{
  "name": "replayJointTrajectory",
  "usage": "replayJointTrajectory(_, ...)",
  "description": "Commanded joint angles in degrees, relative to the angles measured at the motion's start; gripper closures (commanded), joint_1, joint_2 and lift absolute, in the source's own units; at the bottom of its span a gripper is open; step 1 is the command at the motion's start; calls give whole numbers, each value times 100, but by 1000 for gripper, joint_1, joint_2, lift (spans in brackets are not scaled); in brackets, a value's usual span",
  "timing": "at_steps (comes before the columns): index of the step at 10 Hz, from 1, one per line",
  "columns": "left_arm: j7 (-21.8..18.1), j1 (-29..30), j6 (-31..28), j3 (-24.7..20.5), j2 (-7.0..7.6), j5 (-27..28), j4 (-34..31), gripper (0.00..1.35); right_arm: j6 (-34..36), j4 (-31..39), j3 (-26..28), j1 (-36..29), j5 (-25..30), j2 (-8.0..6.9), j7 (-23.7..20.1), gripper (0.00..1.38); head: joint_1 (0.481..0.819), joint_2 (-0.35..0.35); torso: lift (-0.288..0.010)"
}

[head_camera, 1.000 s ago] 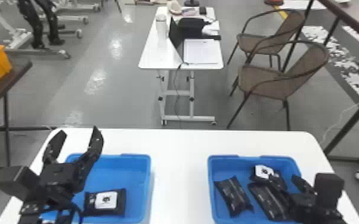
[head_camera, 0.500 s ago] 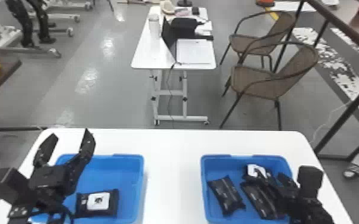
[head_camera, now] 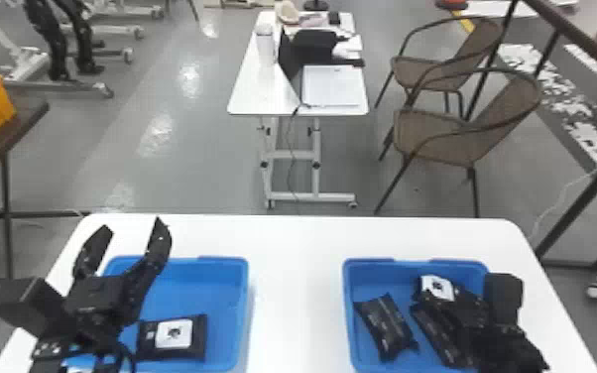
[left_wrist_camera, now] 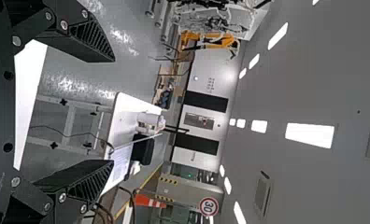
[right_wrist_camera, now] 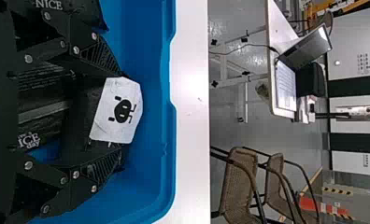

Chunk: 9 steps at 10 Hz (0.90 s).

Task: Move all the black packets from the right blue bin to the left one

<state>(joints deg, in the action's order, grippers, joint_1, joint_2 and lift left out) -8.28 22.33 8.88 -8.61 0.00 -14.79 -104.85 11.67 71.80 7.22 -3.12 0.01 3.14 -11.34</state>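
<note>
White-labelled packet (head_camera: 436,286) sits in right blue bin (head_camera: 364,281), toward its far wall, right gripper (head_camera: 466,310) open around it. Two more packets in there: one to the left (head_camera: 387,327), one (head_camera: 436,332) partly behind the arm. Left blue bin (head_camera: 215,285): labelled packet (head_camera: 173,337), label up. Left gripper (head_camera: 133,227) over that bin, fingers wide apart, nothing between. Both bins on white table (head_camera: 297,297). Beyond far edge: second table (head_camera: 250,94), two wicker chairs (head_camera: 436,134).

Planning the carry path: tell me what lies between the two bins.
Bare table lies between the left bin and the right bin, seen in the head view.
</note>
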Motion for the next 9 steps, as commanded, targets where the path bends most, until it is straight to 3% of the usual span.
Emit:
replayJointTrajectory(1, -24, -18, -106, 0, -15, -50, 0, 272, 134, -35, -2, 5, 95, 2, 88, 510, 695, 15, 0)
replayJointTrajectory(4, -68, -27, -203, 0, -15, -68, 9, 272, 336, -228, -2, 137, 34, -16, 281, 544, 695, 2, 0)
replayJointTrajectory(5, -86, -18, -212, 0, -15, -76, 26, 272, 327, -298, -2, 172, -45, -7, 272, 737, 695, 0, 0)
replayJointTrajectory(8, -86, 0, -212, -9, -15, -182, 61, 272, -68, -307, 7, 154, -327, 37, 299, 1046, 695, -2, 0)
replayJointTrajectory(9, -86, 0, -185, -9, -15, -182, 61, 272, -95, -26, -54, 5, -344, 20, 615, 1187, 695, -3, 0)
